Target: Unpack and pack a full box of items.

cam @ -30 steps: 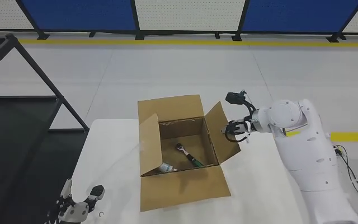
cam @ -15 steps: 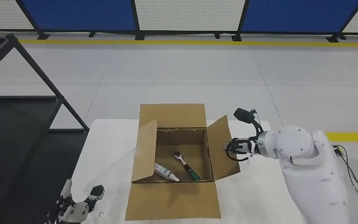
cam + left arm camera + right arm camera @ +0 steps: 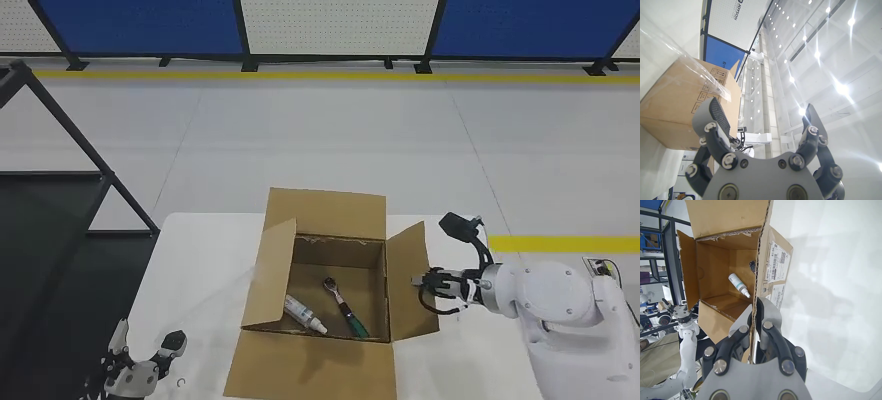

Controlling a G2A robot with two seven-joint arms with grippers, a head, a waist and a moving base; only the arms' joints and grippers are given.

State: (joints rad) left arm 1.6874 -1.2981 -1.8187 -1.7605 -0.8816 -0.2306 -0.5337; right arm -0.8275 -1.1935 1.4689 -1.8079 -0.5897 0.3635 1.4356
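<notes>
Right wrist view: the right gripper [image 3: 755, 308] pinches a flap of the open brown cardboard box [image 3: 715, 262]. The left gripper [image 3: 762, 111] gapes empty.

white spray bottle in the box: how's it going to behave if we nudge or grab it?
The spray bottle lies on its side on the floor of the box, and its body looks round, so a nudge would probably roll it. It looks like small, smooth plastic: likely light, maybe slippery to grasp.
</notes>
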